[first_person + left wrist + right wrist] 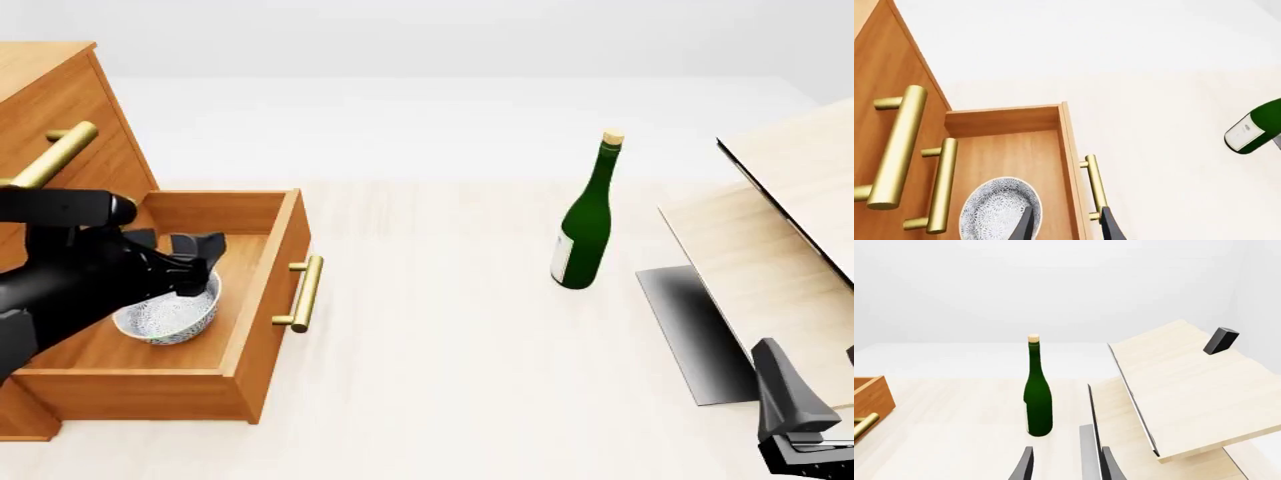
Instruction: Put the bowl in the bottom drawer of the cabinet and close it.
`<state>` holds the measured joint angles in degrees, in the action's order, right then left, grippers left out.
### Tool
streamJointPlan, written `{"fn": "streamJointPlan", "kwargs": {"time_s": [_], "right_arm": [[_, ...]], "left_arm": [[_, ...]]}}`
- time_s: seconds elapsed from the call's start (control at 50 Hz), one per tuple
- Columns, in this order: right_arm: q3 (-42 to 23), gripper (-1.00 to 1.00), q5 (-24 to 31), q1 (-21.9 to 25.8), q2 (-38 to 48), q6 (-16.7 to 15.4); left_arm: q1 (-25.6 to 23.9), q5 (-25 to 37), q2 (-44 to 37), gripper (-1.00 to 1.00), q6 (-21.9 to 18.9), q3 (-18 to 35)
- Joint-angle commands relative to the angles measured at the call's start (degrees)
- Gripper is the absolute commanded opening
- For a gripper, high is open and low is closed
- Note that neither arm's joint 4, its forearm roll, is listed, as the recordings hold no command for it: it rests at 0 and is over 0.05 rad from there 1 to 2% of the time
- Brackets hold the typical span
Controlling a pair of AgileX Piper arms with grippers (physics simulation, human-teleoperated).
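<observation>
The left pincer (1064,225) hangs over the pulled-out bottom drawer (254,300), fingers spread and gripping nothing. The bowl (167,318) sits upright on the drawer floor. To finish well, I'd lift clear of its rim, then push squarely on the brass handle (304,293) toward the cabinet (54,110). The right pincer (1066,465) idles parted, well away near the green bottle (585,225).

No readable text anywhere; green bottle (583,235) with a blank white label only.

L gripper (200,262) open, R gripper (1066,467) open, low.
</observation>
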<state>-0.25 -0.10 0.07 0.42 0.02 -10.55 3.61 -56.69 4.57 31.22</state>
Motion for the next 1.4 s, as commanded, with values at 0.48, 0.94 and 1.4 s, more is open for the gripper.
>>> {"fn": "streamJointPlan", "kwargs": {"time_s": [0.48, 0.94, 1.4], "right_arm": [[0.0, 1.0, 0.0, 0.0, 0.0, 0.0], [0.0, 1.0, 0.0, -0.01, 0.01, -0.01], [0.0, 1.0, 0.0, 0.0, 0.01, 0.0]], "left_arm": [[-9.08, 4.17, 0.07, 1.0, -2.85, 4.46], [-16.66, 9.45, -0.04, 1.0, -2.17, 10.38], [-25.84, 11.67, -1.59, 1.0, -0.67, 13.92]]}}
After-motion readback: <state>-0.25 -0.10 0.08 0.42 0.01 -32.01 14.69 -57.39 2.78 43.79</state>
